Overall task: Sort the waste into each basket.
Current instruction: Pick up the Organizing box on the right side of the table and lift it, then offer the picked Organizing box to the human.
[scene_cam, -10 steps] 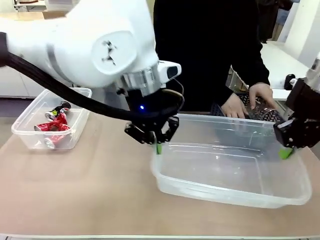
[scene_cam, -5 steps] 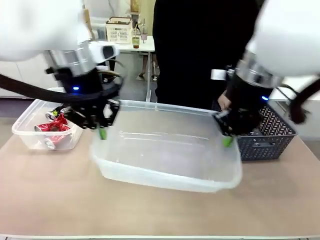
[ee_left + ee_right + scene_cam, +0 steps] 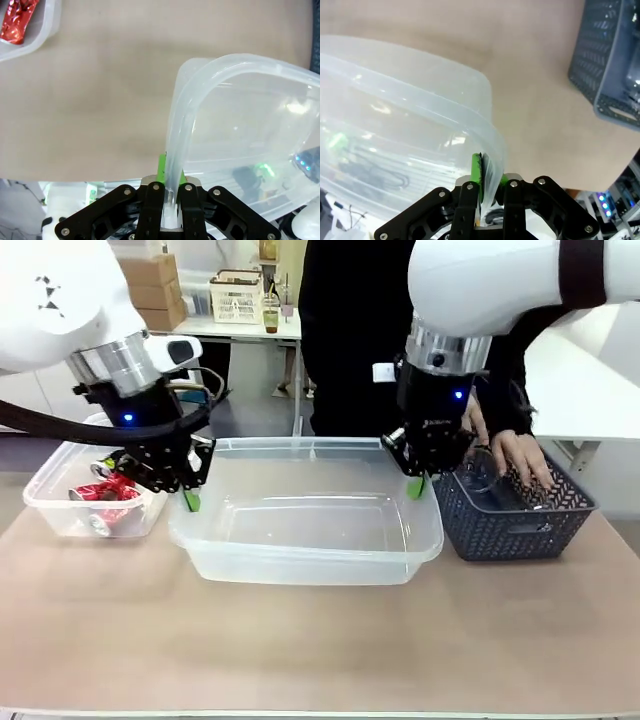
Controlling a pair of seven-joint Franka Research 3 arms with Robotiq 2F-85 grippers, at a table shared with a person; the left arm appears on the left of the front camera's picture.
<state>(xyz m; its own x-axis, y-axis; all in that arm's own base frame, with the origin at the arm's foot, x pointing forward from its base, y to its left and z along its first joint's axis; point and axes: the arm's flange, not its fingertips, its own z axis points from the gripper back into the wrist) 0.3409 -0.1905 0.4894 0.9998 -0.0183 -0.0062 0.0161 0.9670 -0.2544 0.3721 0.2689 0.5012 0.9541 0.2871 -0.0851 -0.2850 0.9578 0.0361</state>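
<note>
A small deep clear basket (image 3: 47, 504) stands at the table's left with crushed red cans (image 3: 106, 489) inside; the left wrist view catches it (image 3: 44, 34) with one red can (image 3: 18, 19). My left gripper (image 3: 190, 501) is shut on the left rim of a large shallow clear tub (image 3: 300, 566), and its green pads pinch the rim (image 3: 184, 117) in the left wrist view (image 3: 170, 176). On the tub's right rim, my right gripper (image 3: 415, 487) is shut too (image 3: 488, 173), with the tub's wall (image 3: 420, 95) curving away from it.
A dark lattice basket (image 3: 512, 531) sits at the right, clear of the tub's side, also seen as the lattice basket (image 3: 602, 65) from the right wrist. A person's hands (image 3: 525, 456) reach into it. Bare table lies in front.
Both arms have carried the large tub to the left, from the right side to the table's middle. The lattice basket has come into fuller view and the person's hands are still in it.
</note>
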